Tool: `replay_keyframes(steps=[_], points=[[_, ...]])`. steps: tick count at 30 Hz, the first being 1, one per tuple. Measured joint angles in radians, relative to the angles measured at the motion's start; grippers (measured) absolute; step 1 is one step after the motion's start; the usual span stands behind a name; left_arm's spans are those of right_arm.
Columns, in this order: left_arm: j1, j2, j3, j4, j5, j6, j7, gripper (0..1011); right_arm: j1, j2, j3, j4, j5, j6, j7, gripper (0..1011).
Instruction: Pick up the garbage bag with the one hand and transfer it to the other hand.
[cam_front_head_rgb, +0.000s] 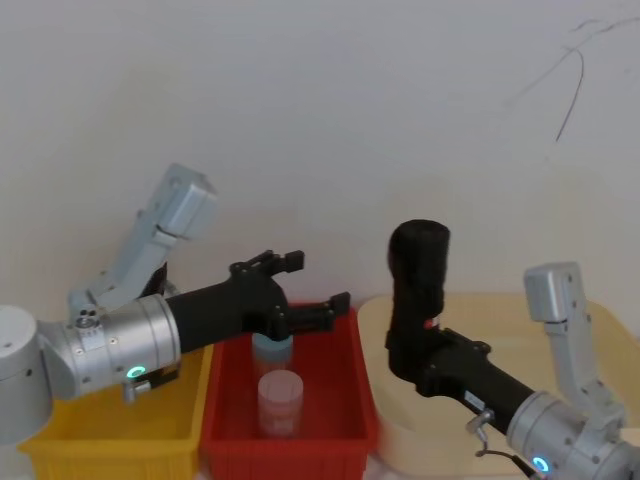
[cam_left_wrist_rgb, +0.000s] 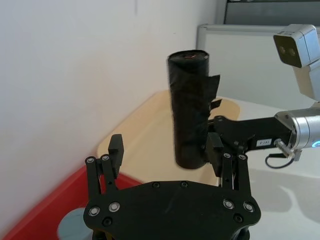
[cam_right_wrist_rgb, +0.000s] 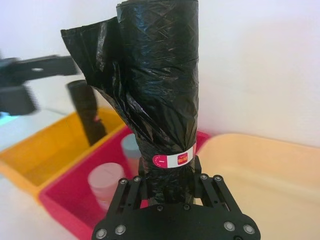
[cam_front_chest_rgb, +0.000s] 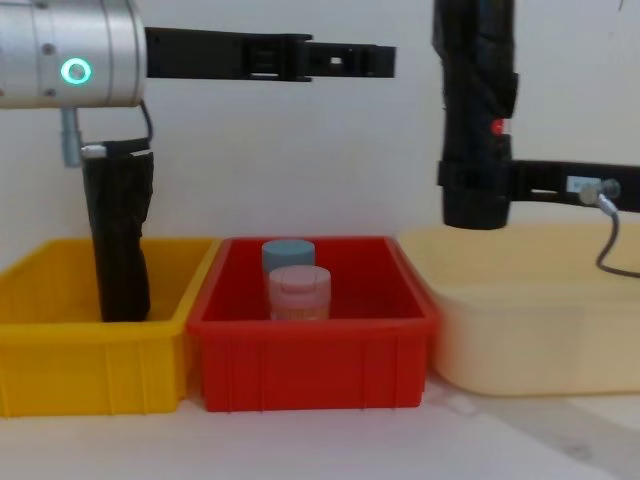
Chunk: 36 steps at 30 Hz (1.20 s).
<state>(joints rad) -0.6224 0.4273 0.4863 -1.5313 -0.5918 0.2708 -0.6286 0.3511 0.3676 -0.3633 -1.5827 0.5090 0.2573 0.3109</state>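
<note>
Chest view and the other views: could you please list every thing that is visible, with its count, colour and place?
garbage bag: one, glossy black with a red label, held upright in the air above the beige tray
second black roll: one, black, standing in the yellow bin
yellow bin: one, yellow, at the left of the table
red bin: one, red, in the middle
blue-lidded jar: one, in the red bin, at the back
pink-lidded jar: one, in the red bin, at the front
beige tray: one, beige, at the right
left end effector: one, black, open, above the red bin
right end effector: one, black, shut around the bag's lower part
</note>
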Motion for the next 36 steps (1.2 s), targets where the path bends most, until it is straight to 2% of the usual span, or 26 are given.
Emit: replay_keyframes(steps=[10, 16, 21, 22, 26, 29, 36], points=[[0.047, 0.038, -0.048, -0.034, -0.013, 0.001, 0.067, 1002, -0.015, 0.005, 0.054, 0.027, 0.02, 0.026, -0.059, 467], [0.072, 0.054, -0.073, -0.05, -0.013, -0.007, 0.111, 1002, -0.02, 0.006, 0.082, 0.047, 0.025, 0.026, -0.081, 666], [0.084, 0.062, -0.085, -0.057, -0.014, -0.013, 0.134, 1002, -0.023, 0.006, 0.093, 0.055, 0.026, 0.026, -0.089, 813], [0.087, 0.064, -0.088, -0.059, -0.014, -0.014, 0.139, 1002, -0.023, 0.006, 0.093, 0.055, 0.026, 0.026, -0.089, 813], [0.093, 0.069, -0.095, -0.062, -0.014, -0.017, 0.151, 1002, -0.024, 0.006, 0.1, 0.06, 0.027, 0.026, -0.096, 962], [0.097, 0.071, -0.098, -0.065, -0.014, -0.019, 0.158, 1002, -0.024, 0.006, 0.104, 0.062, 0.027, 0.026, -0.098, 1001], [0.103, 0.075, -0.104, -0.068, -0.014, -0.021, 0.168, 1002, -0.025, 0.006, 0.111, 0.067, 0.028, 0.025, -0.103, 1001]])
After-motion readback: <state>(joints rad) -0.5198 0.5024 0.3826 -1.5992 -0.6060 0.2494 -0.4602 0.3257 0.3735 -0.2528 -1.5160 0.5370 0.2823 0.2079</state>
